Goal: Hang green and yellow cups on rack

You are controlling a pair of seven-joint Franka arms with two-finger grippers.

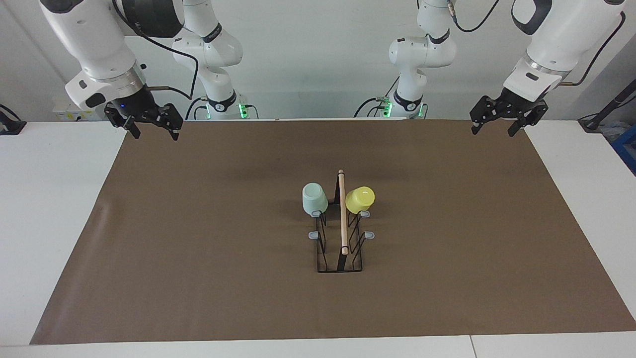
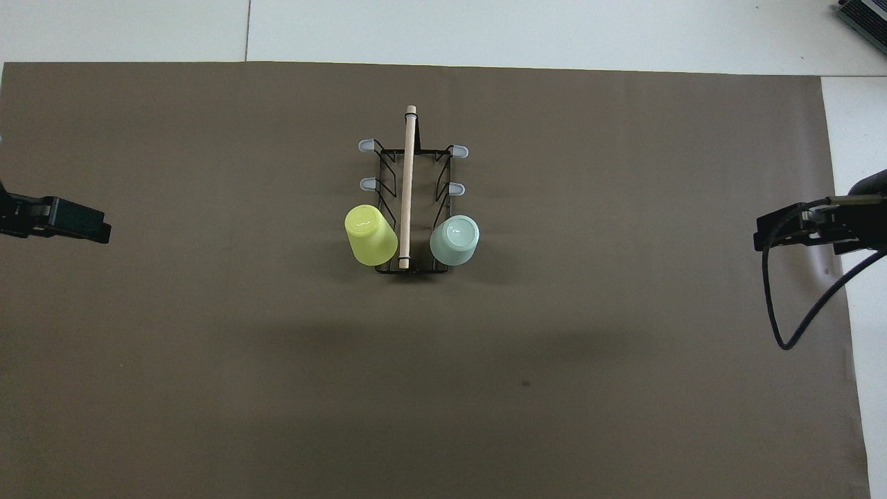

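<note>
A black wire rack (image 1: 340,243) with a round pale wooden rod (image 1: 342,211) along its top stands mid-mat on the worktop (image 1: 49,199), which a matte brown mat (image 1: 198,248) covers. Two smooth tapered plastic cups hang upside down on the pegs at the rack's end nearer the robots: one mint green cup (image 1: 314,199) toward the right arm's end, one yellow cup (image 1: 359,200) toward the left arm's. Four grey-tipped pegs stand bare. The left gripper (image 1: 498,130) and right gripper (image 1: 154,134) hover over the mat's left and right sides, fingers apart, holding nothing.
</note>
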